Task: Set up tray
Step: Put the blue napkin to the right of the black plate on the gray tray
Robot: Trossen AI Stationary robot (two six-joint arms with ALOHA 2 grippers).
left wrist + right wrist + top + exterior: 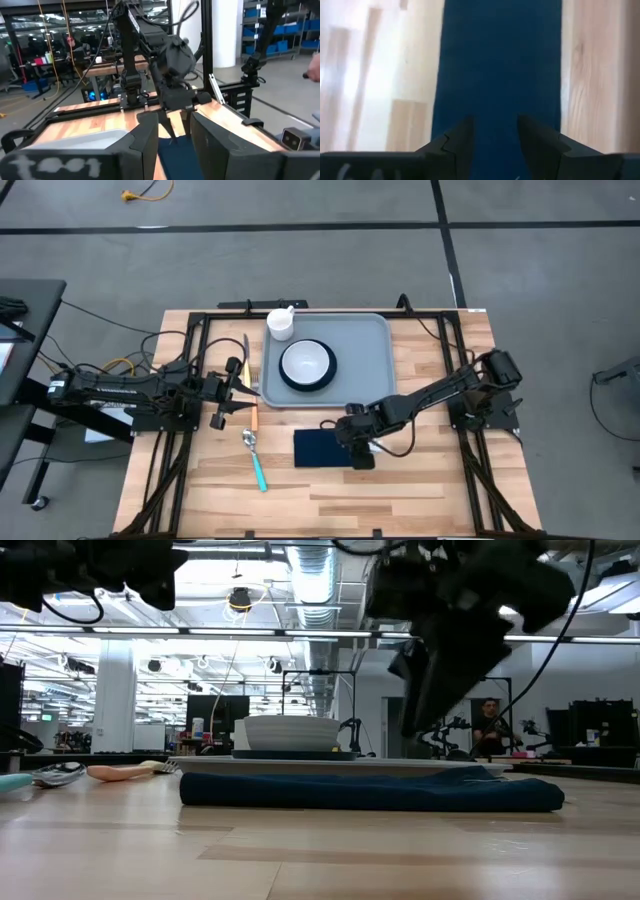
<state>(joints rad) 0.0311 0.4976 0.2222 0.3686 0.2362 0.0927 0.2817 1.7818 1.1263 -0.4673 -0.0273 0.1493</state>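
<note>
The grey-blue tray (pixel 375 340) lies at the table's far middle. It carries a dark teal plate (pixel 291 381) with a white bowl (pixel 306 362) on it and a white cup (pixel 281 325). A dark navy napkin (pixel 318 448) lies flat on the wood, nearer than the tray. My right gripper (pixel 358 455) hangs open over the napkin's right end (pixel 500 60), fingers pointing down. In the low view it (pixel 440 725) stands clear above the cloth (pixel 370 790). My left gripper (pixel 247 383) is open and empty, beside the tray's left rim (pixel 75 140).
An orange-handled utensil (pixel 254 416) and a teal-handled spoon (pixel 256 460) lie on the wood left of the napkin, below my left gripper. A thin utensil (pixel 246 350) lies by the tray's left edge. Bare wood stretches along the near edge and to the right of the tray.
</note>
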